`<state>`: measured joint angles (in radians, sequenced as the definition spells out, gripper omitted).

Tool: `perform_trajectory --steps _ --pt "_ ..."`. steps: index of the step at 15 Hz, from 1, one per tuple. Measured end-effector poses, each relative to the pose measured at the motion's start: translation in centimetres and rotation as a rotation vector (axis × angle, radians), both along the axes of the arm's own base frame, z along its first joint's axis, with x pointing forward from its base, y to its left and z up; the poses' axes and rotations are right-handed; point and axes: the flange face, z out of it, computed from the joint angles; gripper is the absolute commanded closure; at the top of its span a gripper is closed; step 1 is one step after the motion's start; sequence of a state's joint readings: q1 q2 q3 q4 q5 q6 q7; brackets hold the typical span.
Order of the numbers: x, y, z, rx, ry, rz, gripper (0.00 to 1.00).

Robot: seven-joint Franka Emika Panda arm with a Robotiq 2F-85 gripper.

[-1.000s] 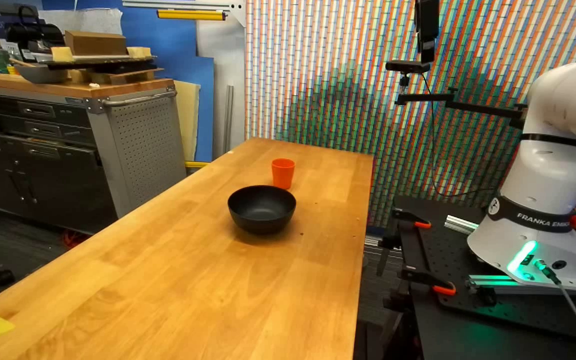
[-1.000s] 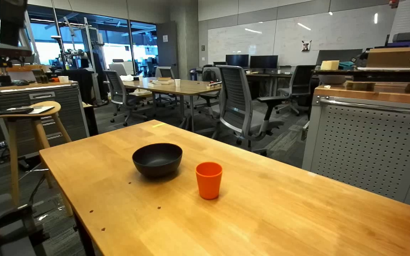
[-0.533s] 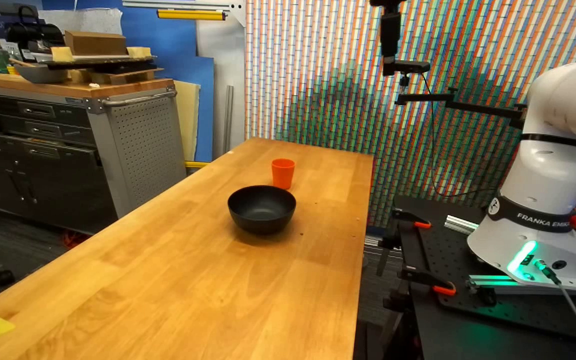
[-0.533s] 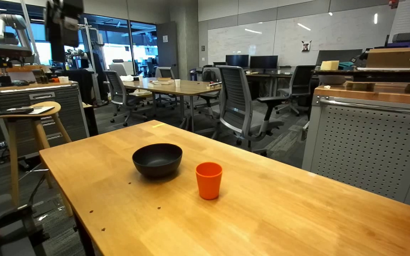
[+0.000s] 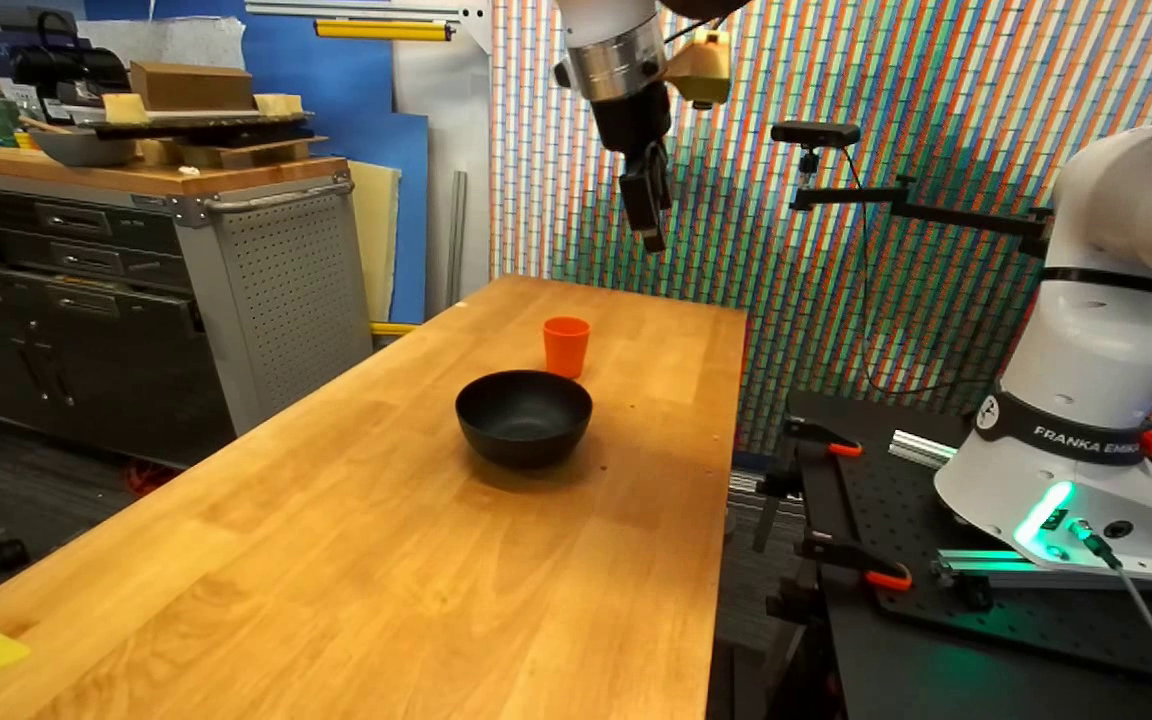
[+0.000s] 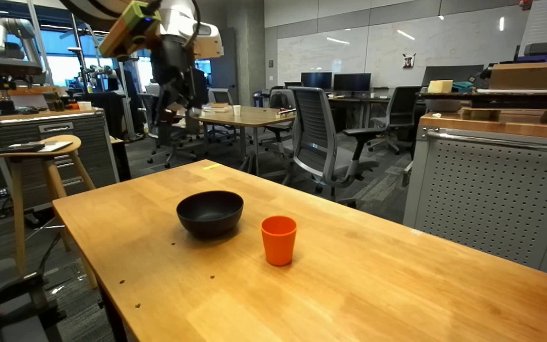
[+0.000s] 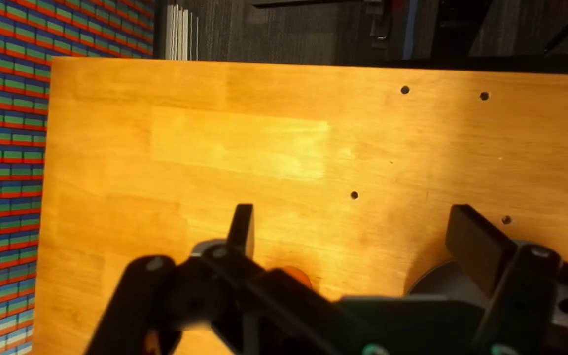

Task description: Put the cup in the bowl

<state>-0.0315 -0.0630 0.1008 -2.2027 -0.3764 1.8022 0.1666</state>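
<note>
Spread wide, the black two-fingered gripper [image 7: 353, 214] is swinging in, seemingly reaching for the orange-red plastic cup [image 7: 300, 275], mostly hidden left of the round black bowl [image 7: 444, 283] in the wrist view.

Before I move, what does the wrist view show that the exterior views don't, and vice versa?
Wrist view only: a downward look through the wide-open jaws of the black two-fingered gripper.

Exterior views only: the tapered orange-red plastic cup plainly upright, the whole rim of the round black bowl, and a yellow strip on the light-brown wooden table.

Shared: gripper, table, cup and bowl, the last two only in part from the wrist.
</note>
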Motion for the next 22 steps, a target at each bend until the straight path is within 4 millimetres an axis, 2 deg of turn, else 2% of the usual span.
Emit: perform_trajectory --steps 5,9,12,15,18,22 --pt "7.4 -4.8 -4.9 0.101 0.088 -0.034 0.00" --pt "12.0 -9.2 -6.9 0.200 0.092 -0.095 0.00" --pt "14.7 -12.7 -8.3 0.232 0.082 -0.178 0.00" --pt "16.1 -15.1 -9.3 0.268 0.100 -0.248 0.00" --pt "16.3 -15.7 -9.8 0.271 0.105 -0.265 0.00" --pt "16.6 -17.5 -11.9 0.255 0.072 -0.331 0.00"
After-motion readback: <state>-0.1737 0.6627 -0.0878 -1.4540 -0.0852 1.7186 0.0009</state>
